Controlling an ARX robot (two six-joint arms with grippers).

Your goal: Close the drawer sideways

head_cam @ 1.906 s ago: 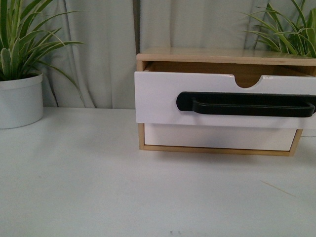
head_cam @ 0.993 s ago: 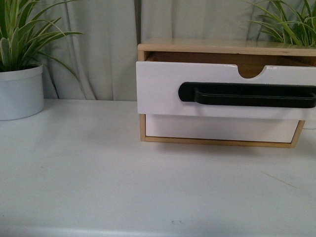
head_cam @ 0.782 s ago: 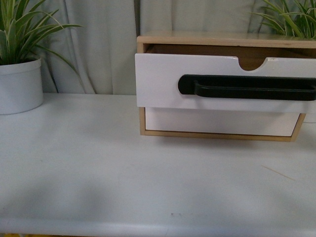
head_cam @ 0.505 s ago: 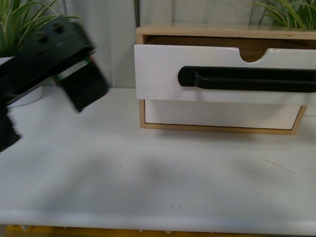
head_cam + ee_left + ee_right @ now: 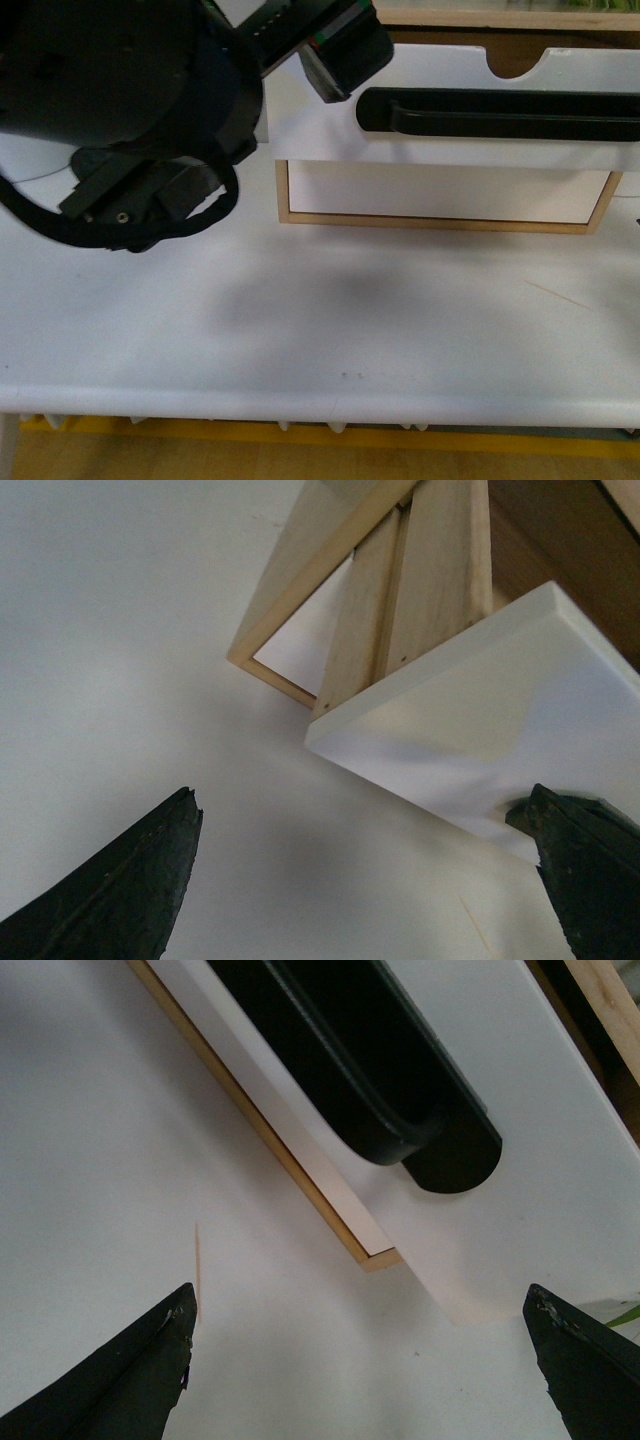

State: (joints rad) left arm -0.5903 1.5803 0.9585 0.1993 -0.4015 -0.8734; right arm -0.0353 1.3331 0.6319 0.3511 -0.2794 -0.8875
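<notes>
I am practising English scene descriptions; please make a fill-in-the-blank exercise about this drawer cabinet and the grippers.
The white glossy drawer front carries a long ____ bar handle.
This drawer stands ____, pulled out of the light-wood cabinet.
Only the ____ arm shows in the front view.
The left gripper and right gripper each hold ____.
Missing: black; open; left; nothing.

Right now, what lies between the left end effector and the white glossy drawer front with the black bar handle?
Nothing: the left wrist view shows only bare white tabletop between the open left end effector and the white glossy drawer front.
</notes>
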